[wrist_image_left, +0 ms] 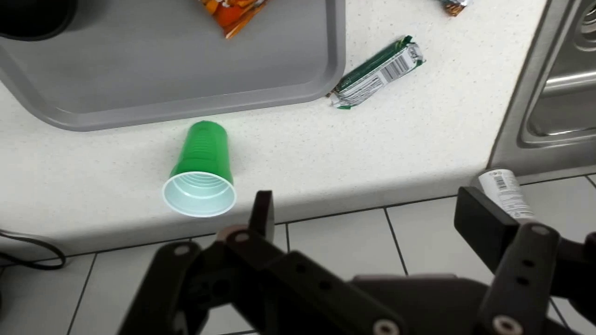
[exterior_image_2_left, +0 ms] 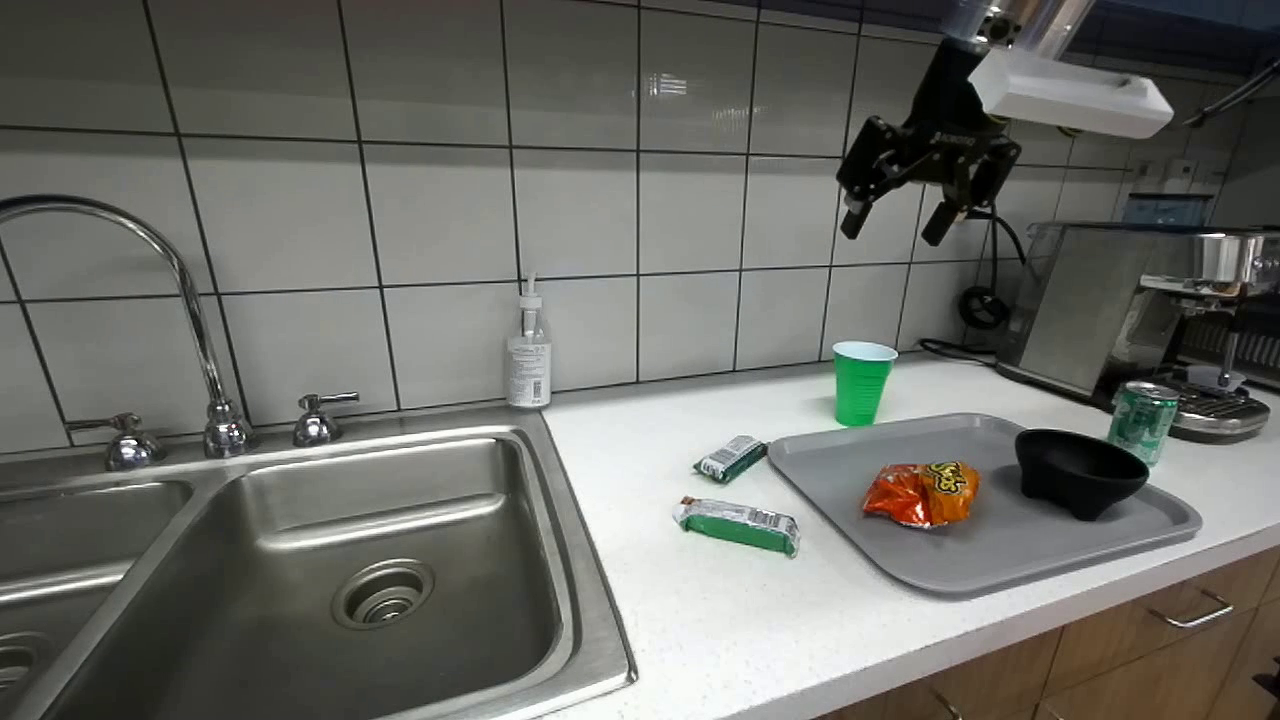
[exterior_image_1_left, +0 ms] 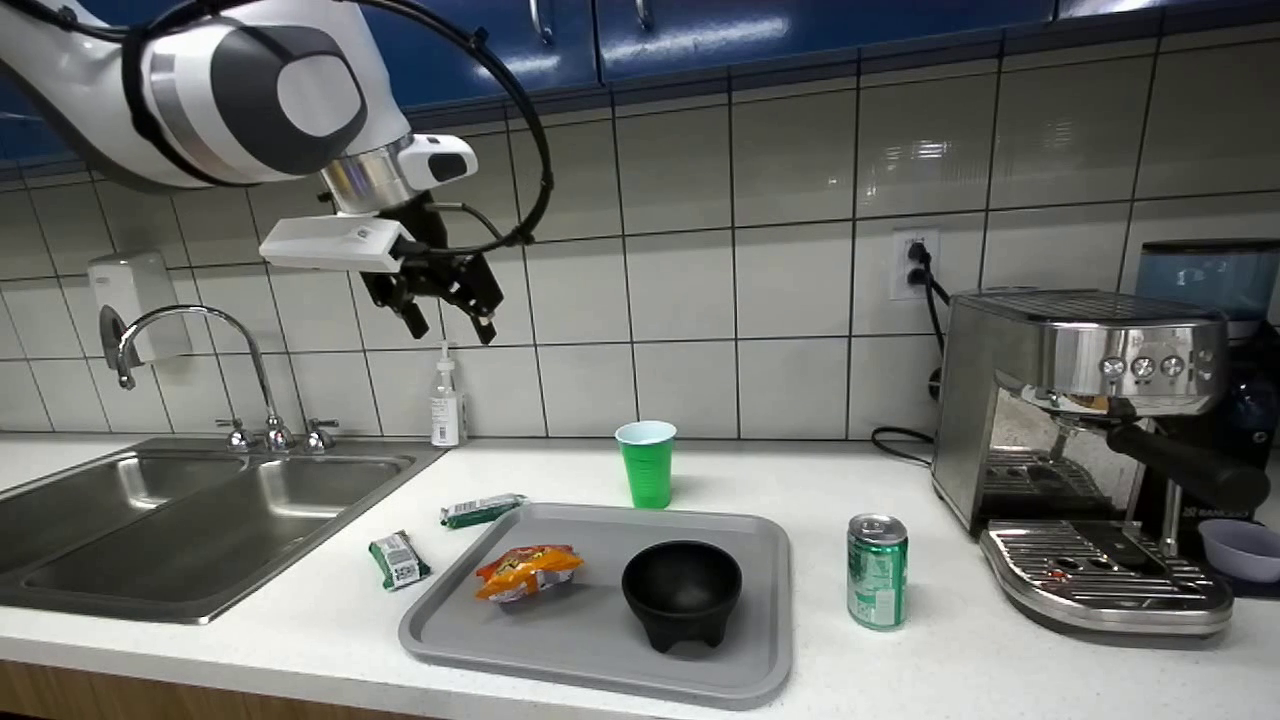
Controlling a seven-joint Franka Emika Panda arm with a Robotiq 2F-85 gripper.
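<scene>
Record gripper [exterior_image_1_left: 451, 330] at upper left of frame in an exterior view, hanging high above tabletop [exterior_image_1_left: 330, 625] and well apart from everything on it. Find fingers [wrist_image_left: 263, 211] spread wide, with only tiled wall [exterior_image_1_left: 680, 285] showing between in both exterior views. In wrist view, see fingers extending from bottom of frame, with a broad gap between.

Locate cup [exterior_image_1_left: 647, 470] near centre of frame in an exterior view: green outside, pale inside, standing upright on tabletop just beyond upper edge of tray [exterior_image_1_left: 540, 640]. In wrist view, find cup left of centre, mouth towards camera, near left-hand finger in frame but well below in height.

List grey tray at lower centre of frame in an exterior view, flat on tabletop. On tray, note orange bag [exterior_image_1_left: 530, 573] at left and black bowl [exterior_image_1_left: 682, 600] at right, apart from each other. Left of tray, record upper bar [exterior_image_1_left: 482, 510], green and white, close to tray corner; cannot tell if touching. Record lower bar [exterior_image_1_left: 399, 560], in similar wrapper, between tray and sink [exterior_image_2_left: 250, 620]. Right of tray, note green can [exterior_image_1_left: 877, 575], upright and apart. At right of frame, identify steel coffee machine [exterior_image_1_left: 1060, 340].

At sink, note curved faucet [exterior_image_2_left: 192, 305] and, beside upper right corner, pump bottle [exterior_image_1_left: 446, 410] near tiled wall. At left of frame, find white dispenser [exterior_image_1_left: 145, 295] on tiled wall.
</scene>
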